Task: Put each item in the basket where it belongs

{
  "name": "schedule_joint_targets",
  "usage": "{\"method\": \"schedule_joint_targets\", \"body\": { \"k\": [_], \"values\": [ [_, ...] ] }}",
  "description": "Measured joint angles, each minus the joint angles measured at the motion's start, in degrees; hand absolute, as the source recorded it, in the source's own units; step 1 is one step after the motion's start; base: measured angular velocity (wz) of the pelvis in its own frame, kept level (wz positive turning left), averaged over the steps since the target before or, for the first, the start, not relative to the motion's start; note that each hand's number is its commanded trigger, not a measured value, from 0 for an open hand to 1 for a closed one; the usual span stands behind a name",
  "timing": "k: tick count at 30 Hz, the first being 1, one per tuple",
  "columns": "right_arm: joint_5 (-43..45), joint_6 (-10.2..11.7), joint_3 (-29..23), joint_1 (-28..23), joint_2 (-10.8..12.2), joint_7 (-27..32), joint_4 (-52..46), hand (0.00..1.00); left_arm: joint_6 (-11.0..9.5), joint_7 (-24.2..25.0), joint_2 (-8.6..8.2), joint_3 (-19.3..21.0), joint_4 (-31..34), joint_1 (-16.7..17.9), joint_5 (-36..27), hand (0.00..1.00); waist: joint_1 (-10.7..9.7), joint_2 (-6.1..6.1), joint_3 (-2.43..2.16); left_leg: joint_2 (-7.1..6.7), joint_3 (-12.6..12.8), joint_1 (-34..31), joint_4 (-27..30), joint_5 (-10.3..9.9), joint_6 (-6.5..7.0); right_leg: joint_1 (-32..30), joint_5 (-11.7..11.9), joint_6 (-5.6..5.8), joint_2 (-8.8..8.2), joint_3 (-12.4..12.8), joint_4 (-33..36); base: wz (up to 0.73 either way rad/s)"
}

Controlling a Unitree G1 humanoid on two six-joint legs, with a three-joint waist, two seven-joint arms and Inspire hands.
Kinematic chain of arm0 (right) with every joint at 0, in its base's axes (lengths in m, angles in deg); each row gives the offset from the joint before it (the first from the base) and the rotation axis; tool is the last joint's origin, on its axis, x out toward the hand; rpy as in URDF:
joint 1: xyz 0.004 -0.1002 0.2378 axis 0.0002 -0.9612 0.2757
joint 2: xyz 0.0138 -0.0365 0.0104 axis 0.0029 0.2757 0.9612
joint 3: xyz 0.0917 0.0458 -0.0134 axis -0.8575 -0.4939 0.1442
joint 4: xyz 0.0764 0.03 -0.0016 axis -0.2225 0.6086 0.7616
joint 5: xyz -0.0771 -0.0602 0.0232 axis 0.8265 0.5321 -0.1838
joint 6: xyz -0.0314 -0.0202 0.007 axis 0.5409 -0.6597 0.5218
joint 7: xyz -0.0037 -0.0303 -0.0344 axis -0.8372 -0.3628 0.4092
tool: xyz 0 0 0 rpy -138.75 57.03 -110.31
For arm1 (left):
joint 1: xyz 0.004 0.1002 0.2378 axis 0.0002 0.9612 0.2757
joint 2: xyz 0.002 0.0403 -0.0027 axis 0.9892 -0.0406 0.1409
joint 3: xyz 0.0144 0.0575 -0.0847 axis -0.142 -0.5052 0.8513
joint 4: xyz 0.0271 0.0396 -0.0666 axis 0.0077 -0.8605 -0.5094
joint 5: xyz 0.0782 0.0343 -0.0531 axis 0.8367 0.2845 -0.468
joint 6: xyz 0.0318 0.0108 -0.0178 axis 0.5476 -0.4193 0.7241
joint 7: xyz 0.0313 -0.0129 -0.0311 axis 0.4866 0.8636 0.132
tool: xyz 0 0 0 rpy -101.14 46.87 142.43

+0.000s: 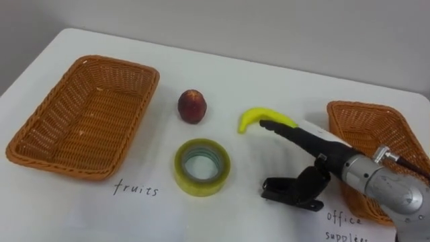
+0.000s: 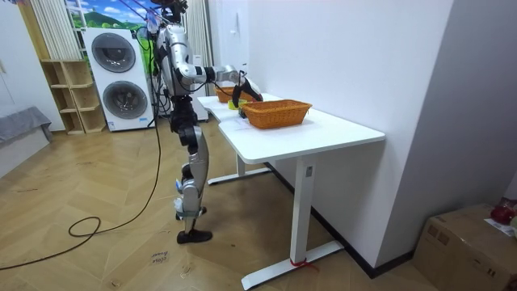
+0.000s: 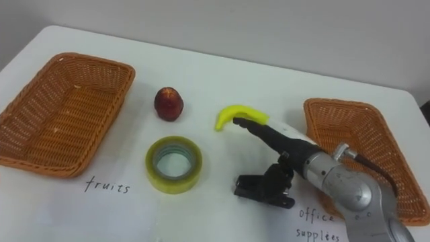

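R hand [image 1: 317, 144] at right end of banana [image 1: 259, 119], no grip yet.
The banana is laid near the table [image 1: 269, 74] centre, long axis approx. left-right. The hand is brought in along that axis from the right; fingers [image 1: 282, 129] are held straight, tips close to the fruit, thumb hung apart below, nothing clamped. The fruit basket [image 1: 40, 144] is set well apart at the left edge, beyond apple [image 1: 192, 106] and tape roll [image 1: 201, 167]; office basket [image 1: 356, 107] at the right edge.
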Motion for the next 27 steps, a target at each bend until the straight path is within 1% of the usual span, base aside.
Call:
{"method": "schedule_joint_targets", "body": {
  "k": [8, 13, 15, 17, 23, 27],
  "values": [
    [-0.1, 0.0, 0.0, 0.0, 0.1, -3.5, 0.0, 0.00, 0.0, 0.7, 0.02, 0.0, 0.0, 0.0, -0.1, 0.00, 0.2, -0.25, 0.08, 0.00, -0.1, 0.0, 0.2, 0.0, 0.00, 0.1, 0.0, -0.03, 0.00, 0.0, 0.0, 0.00],
    [-0.1, -0.1, -0.1, 0.0, 1.3, -5.1, 0.0, 0.00, 0.0, 1.3, 0.03, 0.0, 0.0, 0.0, -0.1, 0.00, 0.5, -0.68, 0.30, 0.02, -0.1, 0.0, 0.1, 0.0, -0.02, 0.1, 0.1, -0.09, 0.03, 0.0, 0.0, 0.00],
    [-0.1, -0.1, -0.1, 0.0, 1.7, -5.5, 0.0, 0.00, 0.0, 1.5, 0.03, 0.0, 0.0, 0.0, 0.0, 0.00, 0.5, -0.78, 0.33, 0.02, -0.1, 0.0, 0.1, 0.0, -0.02, 0.1, 0.1, -0.10, 0.04, 0.1, 0.0, 0.00],
    [0.1, -0.2, -0.1, 0.0, 2.2, -5.5, 0.0, 0.00, 0.0, 1.6, 0.03, 0.0, 0.0, 0.0, 0.0, 0.00, 0.4, -0.85, 0.32, 0.02, -0.1, -0.1, 0.1, 0.0, -0.02, 0.0, 0.1, -0.11, 0.04, 0.0, 0.0, 0.00],
    [1.5, -0.5, -0.2, 0.0, 2.2, -5.5, 0.0, 0.00, 0.0, 1.5, 0.01, 0.0, 0.5, 0.0, 0.0, 0.00, 0.5, -0.86, 0.29, 0.02, -0.2, -0.4, 0.1, 0.0, -0.02, -0.2, 0.1, -0.11, 0.04, -0.2, 0.0, 0.00],
    [3.6, -0.6, -0.2, 0.0, 2.2, -5.4, 0.0, 0.00, 0.0, 0.9, 0.01, 0.0, 1.4, 0.0, -0.1, 0.00, 0.7, -0.90, 0.16, 0.04, 0.1, -0.6, 0.1, 0.0, -0.02, -0.7, 0.1, -0.11, 0.04, 0.0, 0.0, -0.02]
  ]
}}
